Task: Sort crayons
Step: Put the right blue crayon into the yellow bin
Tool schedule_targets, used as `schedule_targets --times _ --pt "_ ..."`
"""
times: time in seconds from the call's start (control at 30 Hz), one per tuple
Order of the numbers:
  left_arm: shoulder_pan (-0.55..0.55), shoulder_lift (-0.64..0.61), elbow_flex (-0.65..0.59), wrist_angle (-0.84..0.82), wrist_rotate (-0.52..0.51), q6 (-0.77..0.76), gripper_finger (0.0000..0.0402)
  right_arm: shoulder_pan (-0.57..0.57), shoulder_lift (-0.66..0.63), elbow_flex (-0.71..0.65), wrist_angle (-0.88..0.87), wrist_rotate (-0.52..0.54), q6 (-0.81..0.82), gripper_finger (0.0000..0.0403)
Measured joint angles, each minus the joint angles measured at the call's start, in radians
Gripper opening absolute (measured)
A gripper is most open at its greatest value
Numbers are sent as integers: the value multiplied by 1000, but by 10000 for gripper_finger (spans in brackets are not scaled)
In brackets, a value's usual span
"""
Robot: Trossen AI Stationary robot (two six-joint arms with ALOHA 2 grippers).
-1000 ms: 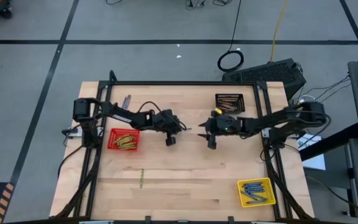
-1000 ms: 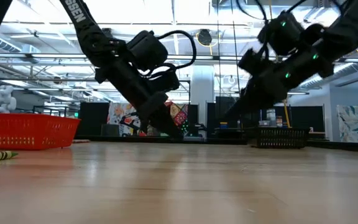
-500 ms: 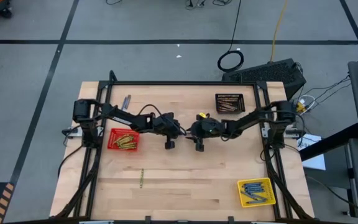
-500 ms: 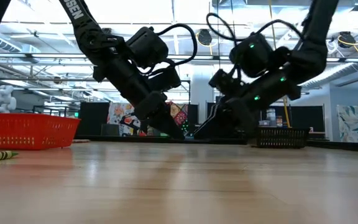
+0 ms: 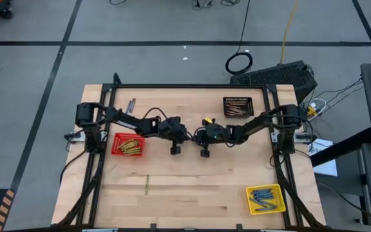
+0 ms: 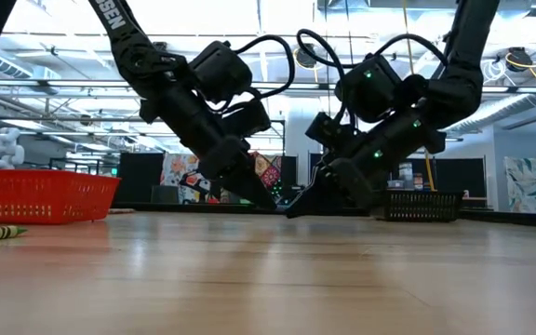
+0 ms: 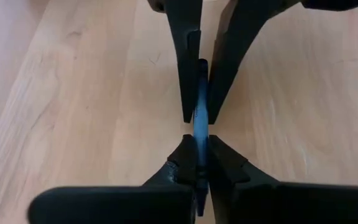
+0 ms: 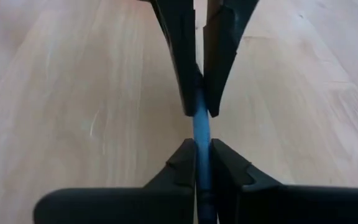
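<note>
1. Since a second ago the right gripper [image 5: 197, 136] has swung in from near the black basket to the middle of the pale wooden surface [image 5: 192, 187], where it now meets the left gripper [image 5: 190, 136] tip to tip.
2. Both wrist views show one thin blue crayon [image 7: 200, 118] held between the two grippers: the left gripper's fingers [image 7: 182, 165] are closed on one end, and the right gripper's fingers [image 8: 182, 163] are closed on the other end, or all but closed. It looks like a hand-over just above the surface.
3. Judging by its look, the crayon is light and stiff but brittle; a twist between two grips could snap it. A hold near the end with light pressure suits it, and one side should let go before the other pulls.
4. One small red mesh basket [image 5: 128, 145] on the left side holds yellow-gold crayons.
5. Another small black mesh basket [image 5: 237, 106] at the far right holds grey-brown crayons.
6. At the near right corner a small yellow mesh basket [image 5: 266, 199] holds blue crayons, the likely home for the held one.
7. Loose on the surface lie a yellow-gold crayon [image 5: 147, 184] and a bluish stick [image 5: 132, 105] near the far left.
</note>
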Motion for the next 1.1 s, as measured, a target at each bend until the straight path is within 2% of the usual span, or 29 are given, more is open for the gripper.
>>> schedule_targets --times 0.1,0.23,0.4,0.53,0.67,0.77,0.83,0.93,1.0,1.1 --pt "9 -8 2 -27 47 4 42 4 -17 1 -41 42 14 12" --pt "31 -75 2 -165 70 -2 107 19 -103 -1 -220 80 29 5" --pt "62 -175 1 -307 25 4 178 95 -283 -1 -533 180 78 4" --pt "74 -225 -28 -285 -2 32 199 196 -469 -1 -774 221 154 3" --pt "77 -259 -98 -114 -7 49 200 329 -649 7 -989 163 271 3" --pt "76 -264 -169 44 -8 28 200 455 -721 77 -1211 141 476 3" --pt "74 -266 -212 147 -9 19 200 546 -726 152 -1402 113 647 3" --pt "74 -266 -260 257 -9 -3 200 667 -704 259 -1589 -25 910 3" --pt "74 -266 -278 309 -11 -3 200 742 -691 295 -1642 -112 1070 3" --pt "74 -266 -283 342 -18 -3 200 852 -675 296 -1627 -223 1256 3"
